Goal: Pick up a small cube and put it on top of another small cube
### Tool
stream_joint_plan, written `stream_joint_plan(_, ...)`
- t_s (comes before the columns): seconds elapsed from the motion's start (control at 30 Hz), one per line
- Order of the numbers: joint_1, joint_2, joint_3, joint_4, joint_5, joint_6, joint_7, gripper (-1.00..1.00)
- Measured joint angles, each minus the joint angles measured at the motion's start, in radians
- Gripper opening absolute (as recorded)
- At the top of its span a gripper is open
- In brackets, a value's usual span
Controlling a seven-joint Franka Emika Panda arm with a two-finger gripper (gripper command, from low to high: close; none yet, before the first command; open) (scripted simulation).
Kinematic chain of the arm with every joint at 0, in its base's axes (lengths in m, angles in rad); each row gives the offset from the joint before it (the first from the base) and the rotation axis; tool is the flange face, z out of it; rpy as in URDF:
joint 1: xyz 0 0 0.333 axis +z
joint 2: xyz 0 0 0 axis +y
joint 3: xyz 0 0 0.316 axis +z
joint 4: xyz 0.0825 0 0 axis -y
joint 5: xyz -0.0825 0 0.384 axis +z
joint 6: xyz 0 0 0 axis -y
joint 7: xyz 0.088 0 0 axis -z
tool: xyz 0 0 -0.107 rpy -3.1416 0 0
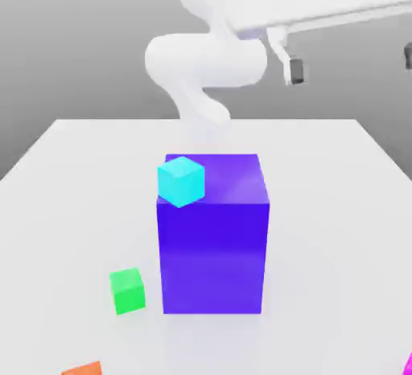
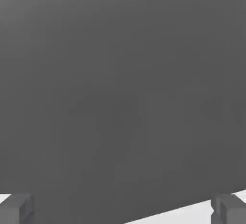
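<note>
Obstacle, centre of bench (image 1: 338, 172): tall blue-violet block (image 1: 214, 245) with a cyan cube (image 1: 181, 181) at its upper corner toward the exterior view's left. Low items: green cube (image 1: 127, 290) just beside the block's base on that same side, orange cube (image 1: 83, 368) and magenta cube (image 1: 409, 364) at the near edge. Free room: bare bench toward the exterior view's right and behind the block; the tool (image 1: 354, 63), fingers spread wide, hangs high above it all.

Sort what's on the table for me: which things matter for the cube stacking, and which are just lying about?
For the job:
- magenta cube, a sliver at the exterior view's lower right edge
- green cube, the stacking base
- gripper, open, high above the table

Lying about:
- cyan cube
- blue-violet block
- orange cube
</note>
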Motion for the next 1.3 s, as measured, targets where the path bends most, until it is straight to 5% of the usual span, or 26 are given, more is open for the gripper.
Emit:
stream_joint_plan(0.27, 0.097, 0.301, 0.040, 0.054, -0.122, 0.054, 0.353, 0.00)
stream_joint_plan(0.7, 0.331, 0.777, -0.065, 0.151, -0.250, 0.201, 0.771, 0.00)
stream_joint_plan(0.73, 0.337, 0.801, -0.072, 0.157, -0.256, 0.218, 0.776, -1.00)
stream_joint_plan(1.07, 0.321, 0.714, -0.049, 0.135, -0.229, 0.155, 0.759, -1.00)
stream_joint_plan(1.3, 0.148, 0.521, -0.027, 0.038, -0.049, 0.145, 0.644, -1.00)
